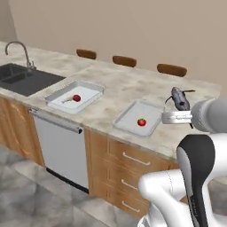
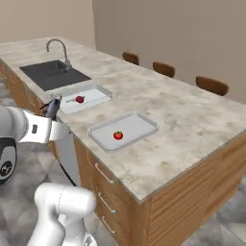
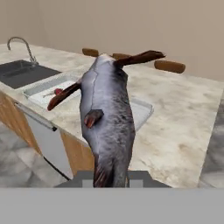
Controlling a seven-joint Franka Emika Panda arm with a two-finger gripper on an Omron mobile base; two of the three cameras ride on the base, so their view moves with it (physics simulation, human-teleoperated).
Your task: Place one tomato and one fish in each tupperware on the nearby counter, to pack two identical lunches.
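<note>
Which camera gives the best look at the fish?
The hand view: the fish looms large, grey with reddish fins. The left base view shows it small above the counter; the right base view, just a dark sliver.

The robot arm (image 1: 177, 195) was glossy white with rounded tubular links, a black joint cover, a grey cylindrical wrist and a pale flat hand.

arm raised, gripper (image 1: 176, 116) closed — holding fish (image 1: 180, 99)
</note>
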